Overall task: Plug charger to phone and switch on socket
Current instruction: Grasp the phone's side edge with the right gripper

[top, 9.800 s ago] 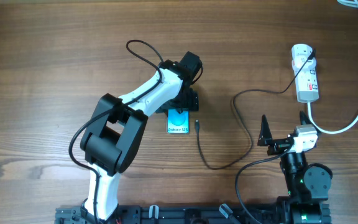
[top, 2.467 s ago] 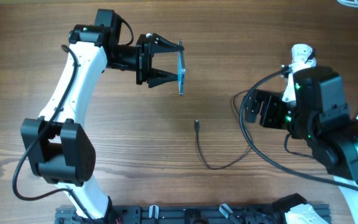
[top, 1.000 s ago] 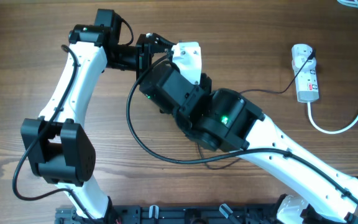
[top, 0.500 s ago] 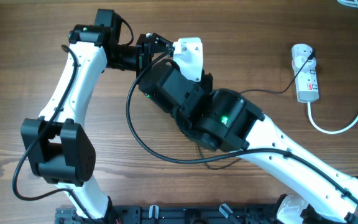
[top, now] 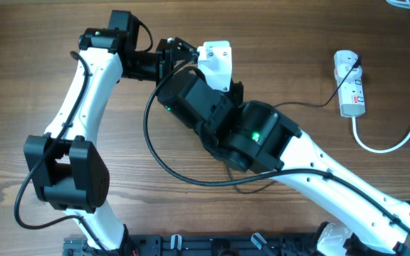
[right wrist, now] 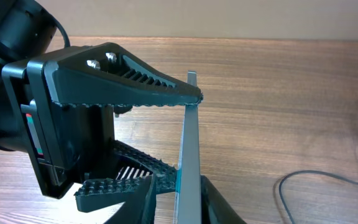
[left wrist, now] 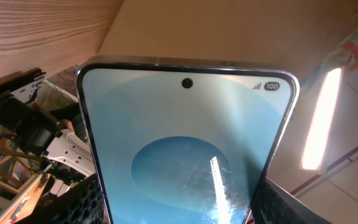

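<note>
**A:** What has changed in the last couple of seconds?

**B:** The right arm [top: 255,135] has swung right across. It was over by the socket [top: 350,85]. Now it lies diagonally over the middle of the table [top: 20,71], with its wrist up against the phone [right wrist: 189,143]. In the last half second it has barely crept.

**A:** And the phone itself?

**B:** It is off the table, held on edge in the air at the far left-centre. The left fingers [right wrist: 135,84] span it from side to side. The left wrist view is filled with its lit turquoise screen.

**A:** The right fingers?

**B:** The right fingers [right wrist: 145,199] sit low, one on either side of the phone's thin edge. I cannot tell whether they press it or merely straddle it, and I see nothing held between them.

**A:** So where is the charger?

**B:** The charger [top: 317,104] shows as a thin black line leaving the socket, then it runs under the right arm. Its connector tip lay in the open earlier; now the arm hides that spot. I judge it is probably not picked up yet.

**A:** What does that mean for the task?

**B:** This looks like lining up or a re-grip, not plugging in. The tip must be fetched and brought to the phone's short edge. The socket stands well apart and unattended, so switching it on is left to do.
</note>
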